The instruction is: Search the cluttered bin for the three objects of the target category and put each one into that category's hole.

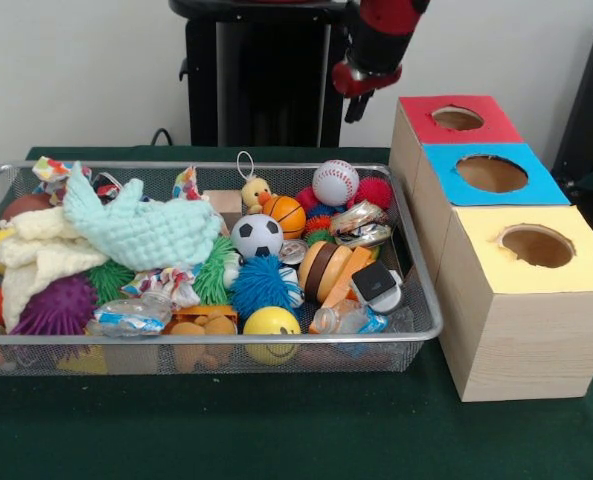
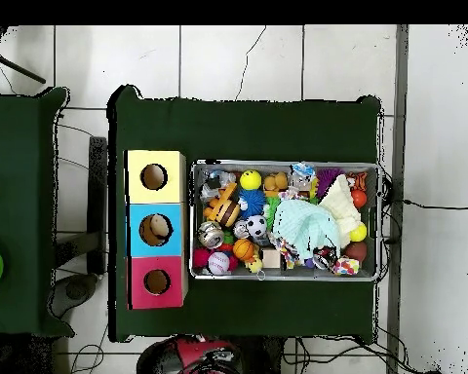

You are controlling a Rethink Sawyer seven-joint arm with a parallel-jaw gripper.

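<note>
My arm (image 1: 384, 38) glossy red w/ black joints, rounded red cuff, black bits underneath, black pedestal (image 1: 261, 75) behind, red-and-black base (image 2: 197, 356) seen from overhead

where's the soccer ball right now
In the front view, the soccer ball sits mid-basket, right of the mint cloth, above the blue spiky ball.

My wide silver wire-mesh basket (image 1: 416, 335) is packed rim to rim, so nothing lets me reach its floor unhindered. A pale mint waffle cloth (image 1: 141, 232) drapes over the middle, with a cream cloth (image 1: 38, 262) beside it covering whatever lies under them. Balls crowd around the crumpled clear plastic bottles (image 1: 128, 317) along the edge farthest from me. The three wooden boxes (image 1: 516, 340) stand just beside the basket, their round holes open from above. The green bench (image 1: 276, 430) beyond the basket lies bare.
</note>
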